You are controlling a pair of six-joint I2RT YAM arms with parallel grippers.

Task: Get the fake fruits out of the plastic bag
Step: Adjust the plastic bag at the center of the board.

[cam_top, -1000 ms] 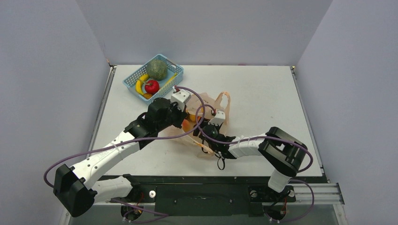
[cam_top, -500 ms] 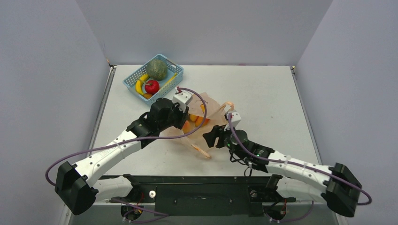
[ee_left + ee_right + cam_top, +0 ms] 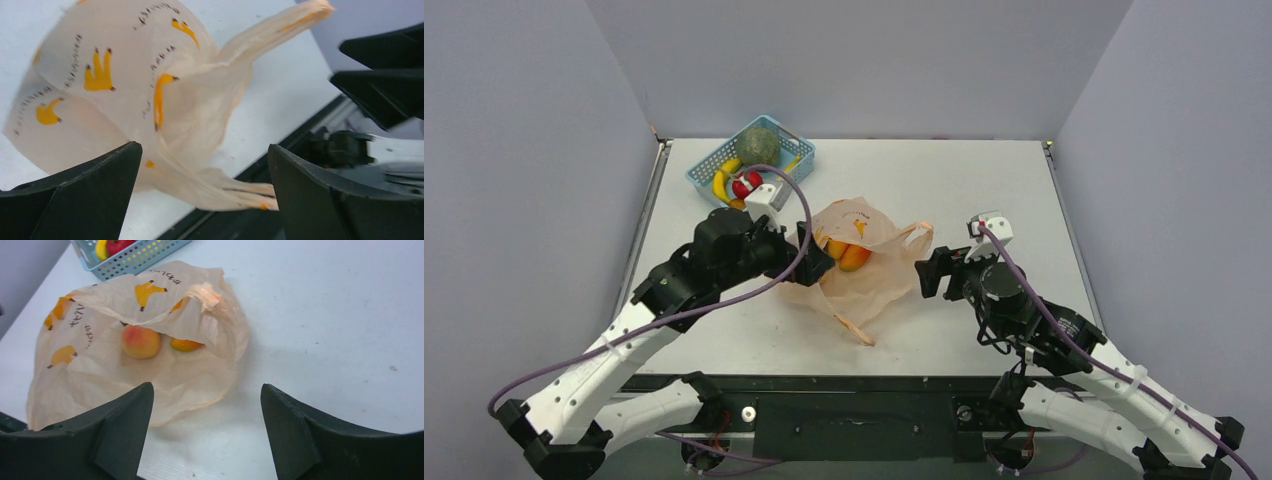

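The plastic bag (image 3: 864,285), pale orange with printed bananas, lies crumpled mid-table with its mouth gaping toward the right. Inside it show fake fruits: a peach-pink one (image 3: 140,341) and an orange one (image 3: 185,344), seen from above as an orange cluster (image 3: 848,255). My left gripper (image 3: 812,258) is open at the bag's left side. In its wrist view the bag (image 3: 125,75) fills the space ahead of the left gripper (image 3: 204,150), unheld. My right gripper (image 3: 927,272) is open just right of the bag, apart from it. In the right wrist view the right gripper (image 3: 206,386) faces the bag's mouth (image 3: 100,375).
A blue mesh basket (image 3: 796,163) stands at the back left, holding a rough green ball (image 3: 758,146), a banana (image 3: 721,183) and a red apple (image 3: 746,183). The basket's corner (image 3: 135,255) shows beyond the bag. One bag handle (image 3: 856,328) trails toward the table's front edge.
My left gripper opened, let go of the bag and rose. The right arm swung out of the bag to its right and opened wider. The bag settled lower.
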